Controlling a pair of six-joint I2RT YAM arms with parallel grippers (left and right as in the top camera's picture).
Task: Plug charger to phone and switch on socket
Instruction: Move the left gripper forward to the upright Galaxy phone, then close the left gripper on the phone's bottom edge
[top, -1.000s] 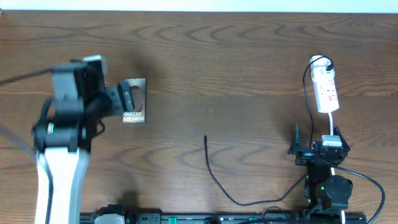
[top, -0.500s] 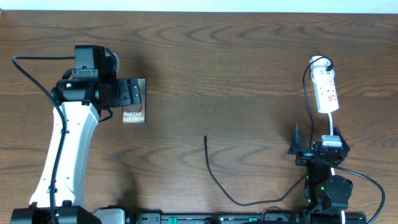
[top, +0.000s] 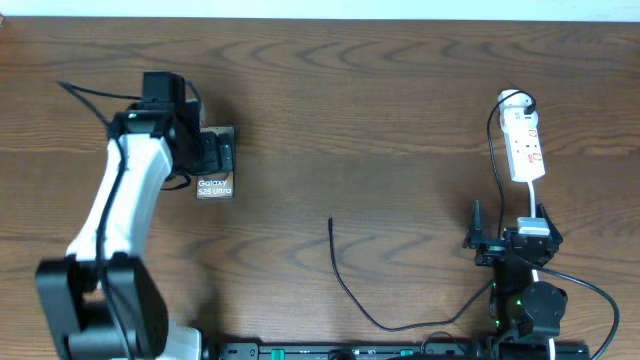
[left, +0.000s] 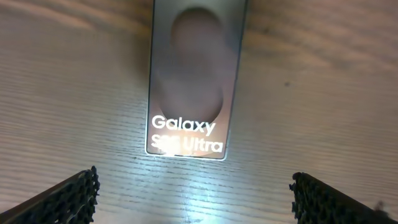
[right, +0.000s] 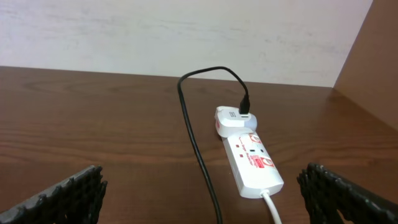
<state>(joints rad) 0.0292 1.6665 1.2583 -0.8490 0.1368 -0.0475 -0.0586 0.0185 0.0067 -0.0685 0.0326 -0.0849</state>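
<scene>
Phone (left: 194, 81) screen reads "Galaxy S25 Ultra", white letters.

The white socket (right: 252, 165) lies on the table (right: 93, 118), the charger (right: 194, 143) apparently plugged into its far end.

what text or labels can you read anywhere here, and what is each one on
"Galaxy S25 Ultra": white letters on the phone screen; glare washes out part of the second line in the left wrist view.
Red print on the socket: too small and blurred to read.
No other text is legible in any view.
</scene>
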